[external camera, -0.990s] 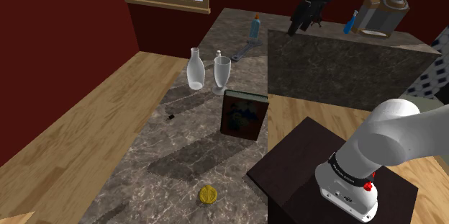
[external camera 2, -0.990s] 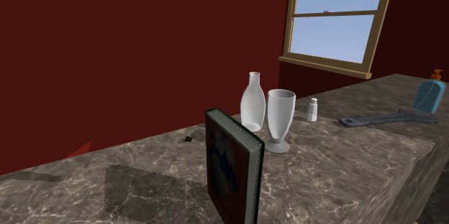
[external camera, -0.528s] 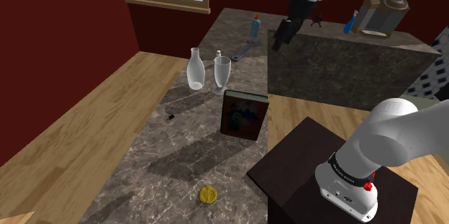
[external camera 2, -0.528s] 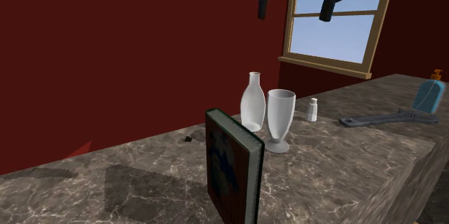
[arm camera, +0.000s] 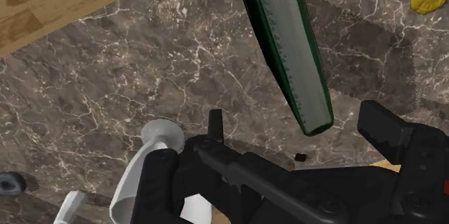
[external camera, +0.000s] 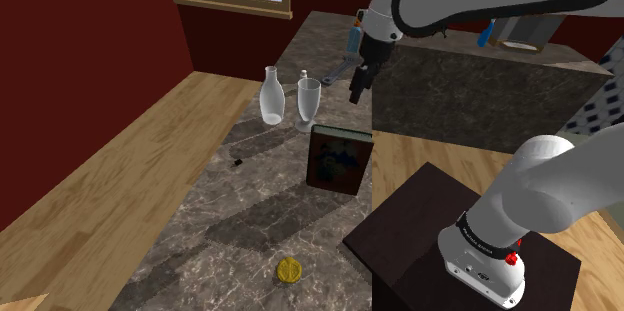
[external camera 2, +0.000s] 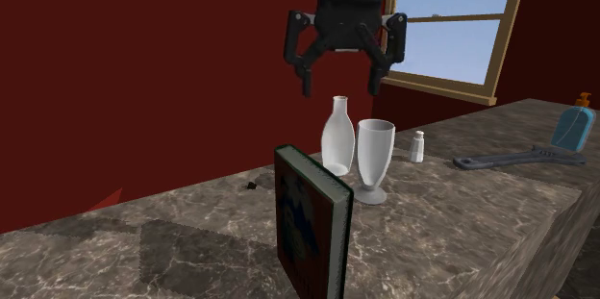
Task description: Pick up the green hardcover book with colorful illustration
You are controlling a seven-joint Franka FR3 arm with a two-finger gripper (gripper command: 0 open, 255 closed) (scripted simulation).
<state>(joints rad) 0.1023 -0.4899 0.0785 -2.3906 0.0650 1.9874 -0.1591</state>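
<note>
- The black gripper (external camera 2: 340, 84) hangs in the air over the marble counter (external camera: 230, 219), fingers spread wide with nothing between them.
- Below it stand a clear carafe (external camera 2: 337, 136) and a stemmed glass (external camera 2: 374, 158), just beside each other.
- The green book (external camera: 338, 159) stands upright on the counter, near the glass but apart from it, on the side towards the stand (external camera: 420, 209); its illustrated cover faces the near end of the counter.
- A small yellow round thing (external camera: 290, 270) lies on the near part of the counter, well apart from the book.
- A wrench (external camera 2: 519, 159) and a blue bottle (external camera 2: 573, 128) sit at the far end.
</note>
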